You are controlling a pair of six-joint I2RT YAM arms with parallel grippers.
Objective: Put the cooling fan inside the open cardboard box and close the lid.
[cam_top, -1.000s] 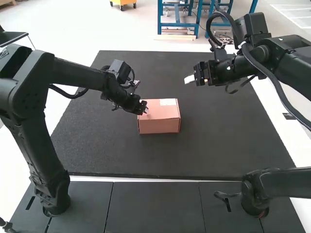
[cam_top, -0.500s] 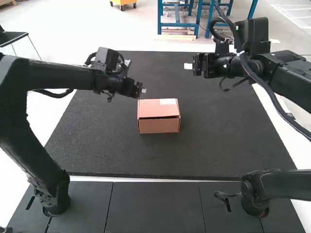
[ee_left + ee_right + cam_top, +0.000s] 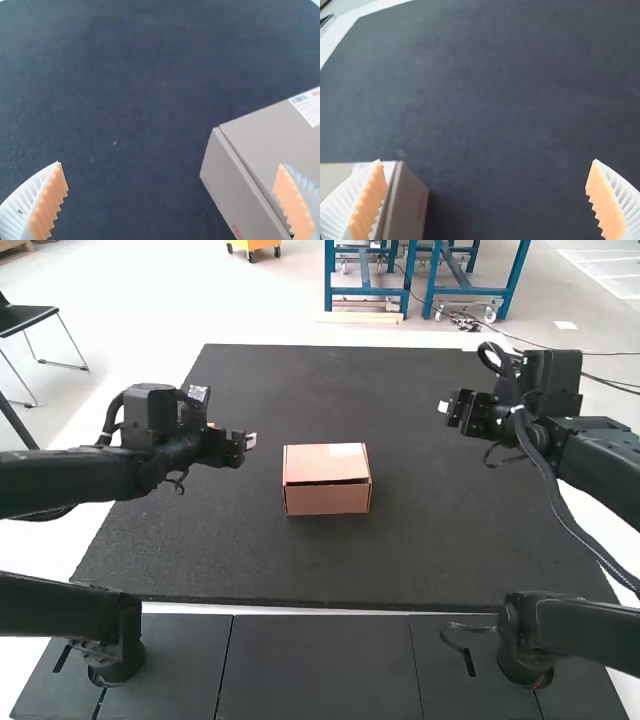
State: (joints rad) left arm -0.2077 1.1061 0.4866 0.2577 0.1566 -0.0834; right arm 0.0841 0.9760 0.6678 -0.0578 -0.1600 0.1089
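A brown cardboard box (image 3: 327, 478) sits in the middle of the black mat (image 3: 450, 540) with its lid flat and closed; a white label lies on top. My left gripper (image 3: 243, 443) hovers a short way to the left of the box, open and empty. In the left wrist view the box (image 3: 265, 150) lies to the right, partly behind one of the white ribbed fingers (image 3: 42, 202). My right gripper (image 3: 447, 412) hangs open and empty to the right of the box, farther back. The right wrist view catches a corner of the box (image 3: 407, 200) beside one finger (image 3: 365, 200).
The mat spreads wide on all sides of the box. White table surface borders it at left and right. The arm bases (image 3: 110, 660) stand on dark panels at the front edge.
Both arms have drawn back from the box. The left gripper moved left and up; the right gripper swung right and lower. The box has stayed put.
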